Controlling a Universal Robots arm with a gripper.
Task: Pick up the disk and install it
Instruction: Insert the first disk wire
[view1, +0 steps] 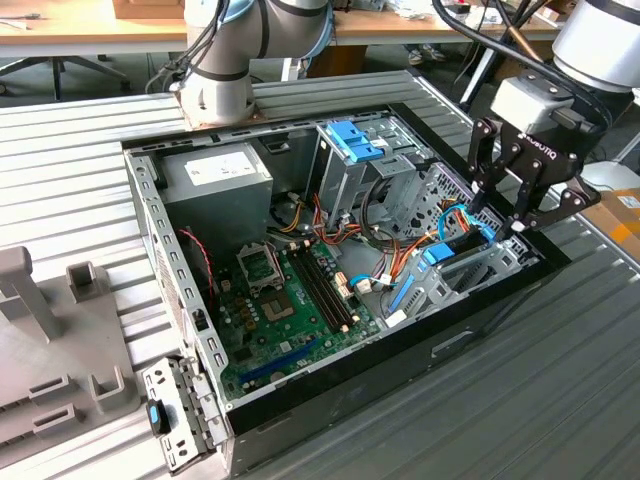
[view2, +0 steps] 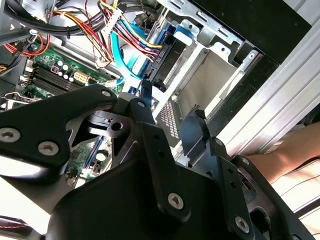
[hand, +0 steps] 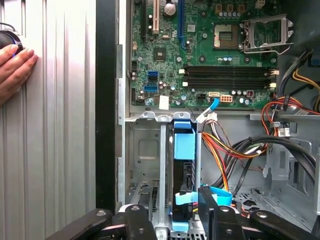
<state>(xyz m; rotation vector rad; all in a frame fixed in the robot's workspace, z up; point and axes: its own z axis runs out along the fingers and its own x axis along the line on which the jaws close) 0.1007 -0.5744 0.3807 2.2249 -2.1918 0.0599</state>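
**Figure.** We are viewing one open computer case (view1: 400, 370) lying on a ribbed metal table (view1: 560, 400). Wooden benches are standing behind it.

**Edges and clearance.** The disk (hand: 183, 172) is standing on edge inside the metal drive bay (hand: 142, 150), in the corner of the case toward the exterior view's right. A blue rail (hand: 184, 142) is capping its end.
- On one side, an unfilled bay compartment is separating the disk from the black case wall.
- On the other side, a bundle of orange, yellow and red wires (hand: 225, 155) is crowding close.
- A light-blue cable (hand: 217, 192) is running just beside the disk.

**Gripper.** The gripper (view1: 498, 212) is hanging directly over the disk. Its fingers (view2: 145, 107) are spread apart, one to each side of the disk's edge, and are gripping nothing. We are unable to tell whether either finger is touching the disk.

**Counts.** We are counting:
- two arms;
- one gripper with two fingers;
- one disk;
- one grey power-supply box (view1: 215, 175);
- one blue latch (view1: 352, 140) atop the upright cage;
- one person's hand (hand: 15, 67) resting on the table beside the case.
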